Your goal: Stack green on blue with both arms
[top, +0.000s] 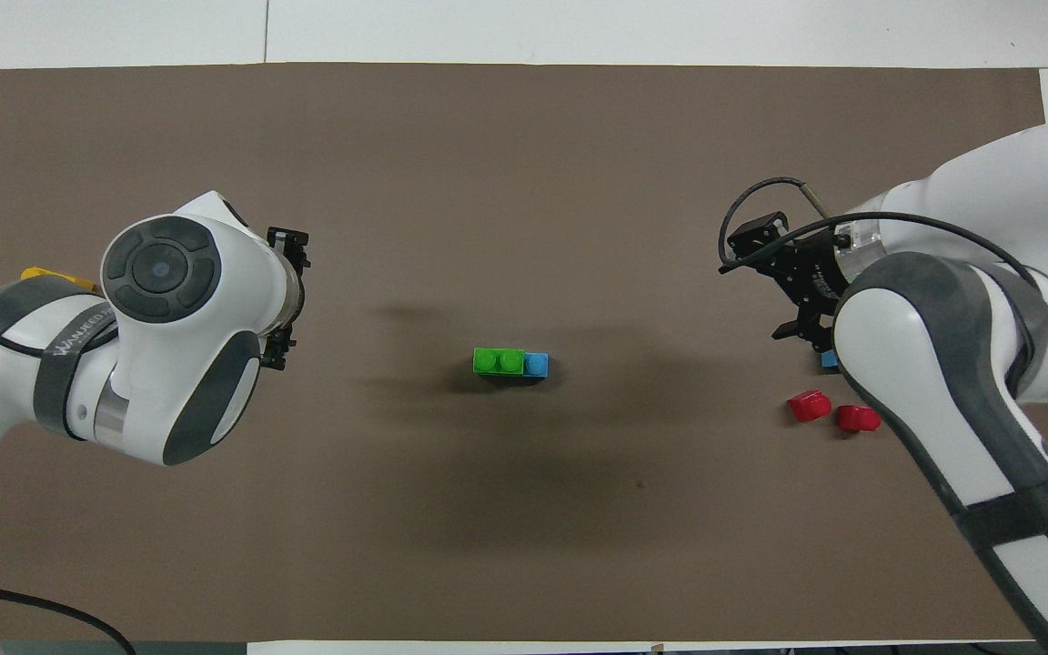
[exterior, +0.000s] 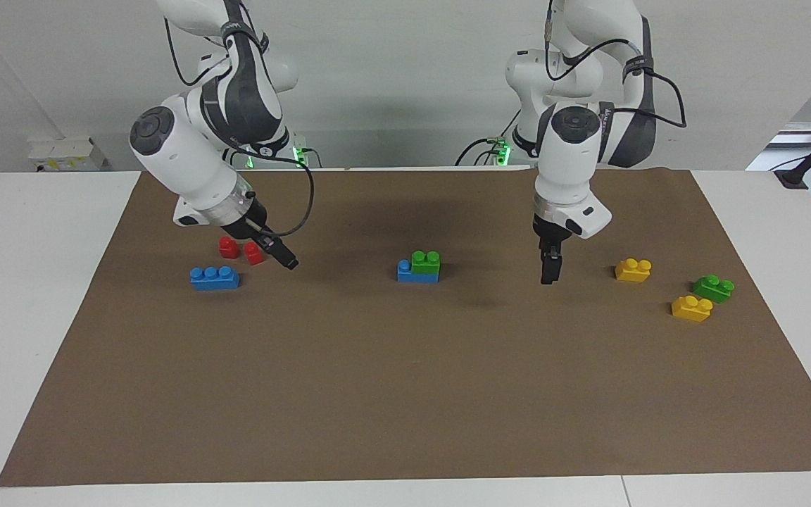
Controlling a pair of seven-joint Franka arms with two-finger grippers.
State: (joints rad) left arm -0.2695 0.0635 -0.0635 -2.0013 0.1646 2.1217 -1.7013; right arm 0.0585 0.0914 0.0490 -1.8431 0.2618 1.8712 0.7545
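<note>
A green brick (exterior: 425,261) sits stacked on a blue brick (exterior: 414,274) at the middle of the mat, covering two studs and leaving one blue stud (top: 536,364) bare. Nothing touches this stack (top: 498,361). My left gripper (exterior: 548,272) hangs open and empty over the mat between the stack and a yellow brick (exterior: 633,270). My right gripper (exterior: 287,261) is open and empty, tilted, over the mat beside two red bricks (exterior: 254,253). A second blue brick (exterior: 215,277) lies loose beside them. A second green brick (exterior: 713,287) lies toward the left arm's end.
Another yellow brick (exterior: 691,308) lies beside the loose green one. The brown mat (exterior: 405,394) covers most of the white table. In the overhead view the right arm (top: 933,364) hides most of the loose blue brick, and the left arm (top: 169,337) hides most of the bricks at its end.
</note>
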